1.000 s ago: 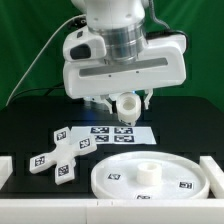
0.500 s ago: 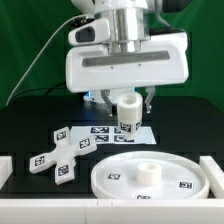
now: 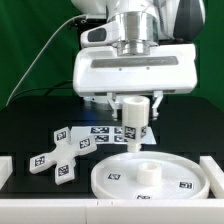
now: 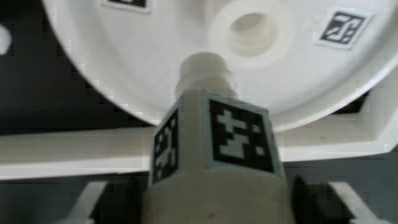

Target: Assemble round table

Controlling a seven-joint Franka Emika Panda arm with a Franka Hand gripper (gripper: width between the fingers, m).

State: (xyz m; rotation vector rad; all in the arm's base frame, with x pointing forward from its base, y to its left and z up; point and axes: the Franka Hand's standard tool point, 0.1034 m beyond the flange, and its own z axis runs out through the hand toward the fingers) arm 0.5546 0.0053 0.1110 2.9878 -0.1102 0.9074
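Exterior view: post (image 3: pixel 133 114) in tool (image 3: pixel 134 108), above rimmed disc (image 3: pixel 172 170).

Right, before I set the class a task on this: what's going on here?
The robot's tool is shut on the short cylindrical post. It holds the post upright in the air over the large round disc, near the raised centre hub. The post is not yet seated. The cross-shaped foot piece lies untouched on the table, to the exterior view's left of the disc. The marker board lies behind.
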